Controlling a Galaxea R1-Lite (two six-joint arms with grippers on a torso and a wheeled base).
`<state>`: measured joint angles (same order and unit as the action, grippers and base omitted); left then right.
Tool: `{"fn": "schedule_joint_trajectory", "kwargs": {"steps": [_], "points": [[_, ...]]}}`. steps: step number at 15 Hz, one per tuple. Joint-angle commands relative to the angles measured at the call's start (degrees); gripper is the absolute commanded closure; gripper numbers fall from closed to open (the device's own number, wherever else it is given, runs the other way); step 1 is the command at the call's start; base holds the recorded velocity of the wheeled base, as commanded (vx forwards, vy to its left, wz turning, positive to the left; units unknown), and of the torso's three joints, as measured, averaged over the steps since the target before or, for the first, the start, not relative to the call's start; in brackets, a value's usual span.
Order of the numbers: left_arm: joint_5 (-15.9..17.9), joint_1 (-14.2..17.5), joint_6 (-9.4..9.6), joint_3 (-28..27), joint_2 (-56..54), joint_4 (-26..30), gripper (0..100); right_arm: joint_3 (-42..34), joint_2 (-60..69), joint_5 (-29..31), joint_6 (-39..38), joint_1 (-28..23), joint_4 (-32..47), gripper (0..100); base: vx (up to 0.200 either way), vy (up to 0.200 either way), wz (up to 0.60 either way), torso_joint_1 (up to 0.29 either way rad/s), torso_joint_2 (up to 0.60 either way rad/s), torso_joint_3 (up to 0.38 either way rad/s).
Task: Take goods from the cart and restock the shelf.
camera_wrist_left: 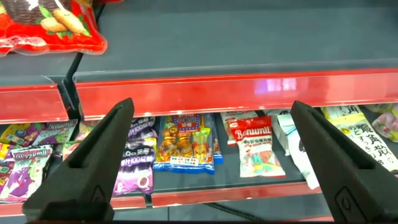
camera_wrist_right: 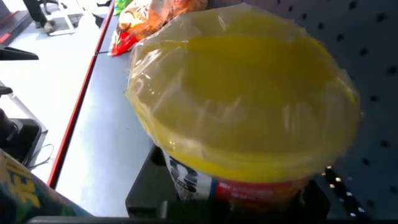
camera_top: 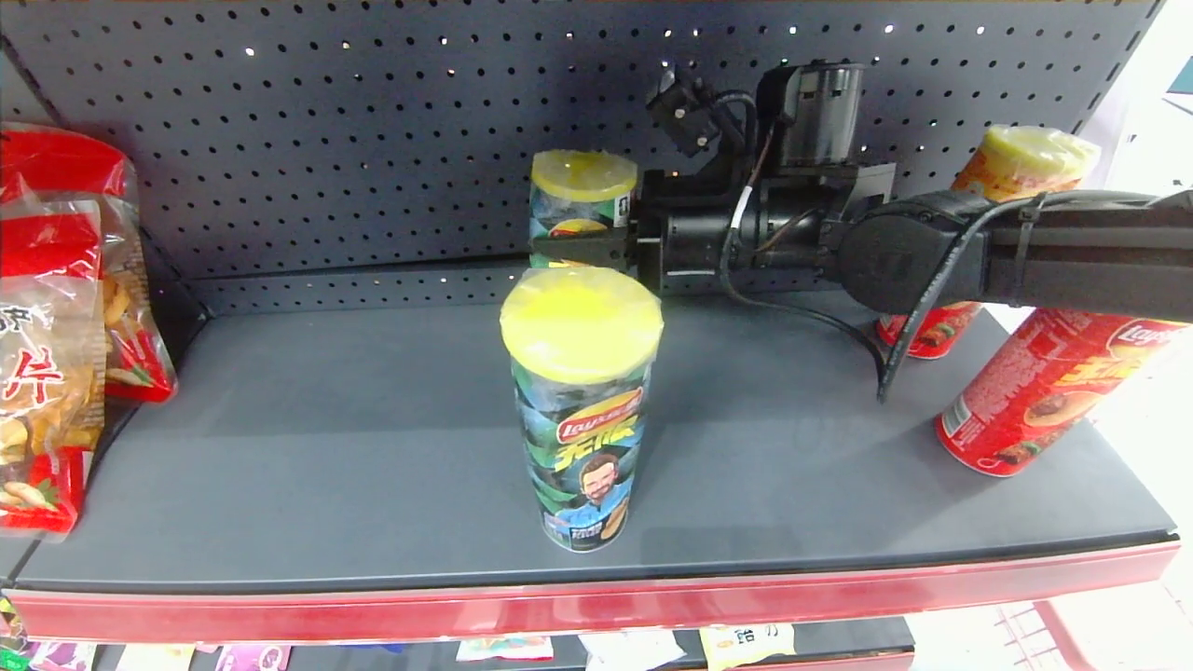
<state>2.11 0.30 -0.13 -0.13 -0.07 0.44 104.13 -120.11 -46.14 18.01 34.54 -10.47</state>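
Note:
Two green chip cans with yellow lids stand on the dark shelf (camera_top: pixel 326 447). The front can (camera_top: pixel 582 419) stands free near the middle. The rear can (camera_top: pixel 582 191) is close to the pegboard, and my right gripper (camera_top: pixel 559 239), coming in from the right, is shut on it, one finger crossing its front. In the right wrist view the same can (camera_wrist_right: pixel 242 93) sits between the dark fingers (camera_wrist_right: pixel 155 193). My left gripper (camera_wrist_left: pixel 205 155) hangs open and holds nothing, in front of the shelf's red front edge (camera_wrist_left: pixel 236 93).
Red chip cans are at the shelf's right end, one leaning (camera_top: pixel 1035 391) and one behind the arm (camera_top: pixel 1016 163). Red snack bags (camera_top: pixel 56 326) fill the left side. Several snack packs (camera_wrist_left: pixel 186 143) lie on the lower shelf. Bare shelf lies left of the green cans.

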Motion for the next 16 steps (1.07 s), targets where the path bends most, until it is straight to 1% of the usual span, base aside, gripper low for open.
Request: {"fn": "schedule_joint_trajectory", "kwargs": {"steps": [1, 10, 16], "points": [[0.00, 0.05, -0.04, -0.04, 0.07, 0.00, 0, -0.07, -0.82, 0.35, 0.10, 0.01, 0.01, 100, 0.000, 0.000, 0.00, 0.000, 0.00, 0.000], [0.00, 0.05, -0.04, -0.04, 0.07, 0.00, 0, 0.02, -0.30, 0.44, 0.10, -1.40, 0.01, 100, 0.000, 0.000, 0.00, 0.000, 0.00, 0.000], [0.00, 0.05, -0.04, -0.04, 0.07, 0.00, 0, -0.07, 0.85, 0.26, 0.19, -1.31, 0.10, 100, 0.000, 0.000, 0.00, 0.000, 0.00, 0.000]]}}
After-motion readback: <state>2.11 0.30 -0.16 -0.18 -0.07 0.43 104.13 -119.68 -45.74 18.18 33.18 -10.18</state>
